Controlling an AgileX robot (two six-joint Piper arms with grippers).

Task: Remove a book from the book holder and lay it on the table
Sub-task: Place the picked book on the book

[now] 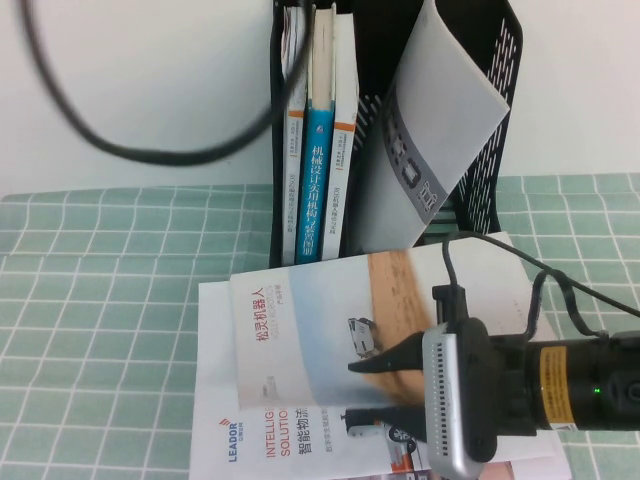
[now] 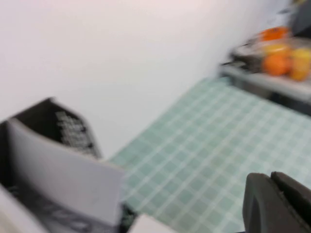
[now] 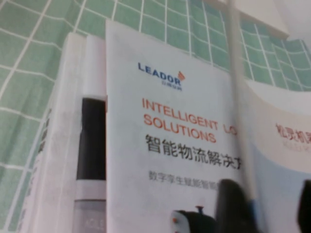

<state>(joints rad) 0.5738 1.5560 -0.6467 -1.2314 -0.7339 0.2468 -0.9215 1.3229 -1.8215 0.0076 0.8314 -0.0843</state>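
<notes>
Figure. Stage of the task: the book [image 1: 330, 320], a thin booklet with a pale blue-white cover and a sandy band, was just in front of the book holder [image 1: 480, 120], its near edge over a white brochure [image 1: 270, 440]. You could judge the removal as done, but not the laying-down; what remained was for you to lower the near edge and let go fully, if you still held it, and draw the arm clear.

Your right hand [image 1: 385, 385] stood over the book's near edge, on the side away from the book holder, fingers parted, one above the sandy band and one lower, toward the brochure. The right wrist view showed the book's edge running between the dark fingertips [image 3: 233, 204]; whether they still touched the cover could not be told. Your left hand [image 2: 277, 204] hung above bare cloth, well apart from the book holder; it was clenched.

Legible writing: red Chinese title on the book, too small to read surely; on the brochure, "LEADOR", "INTELLIGENT LO…", "SOLUTIONS", and a line of Chinese. A blue-spined volume [image 1: 322, 150] upright in the book holder carried white Chinese characters. A grey-banded booklet [image 1: 430, 130] leaned in the book holder.
</notes>
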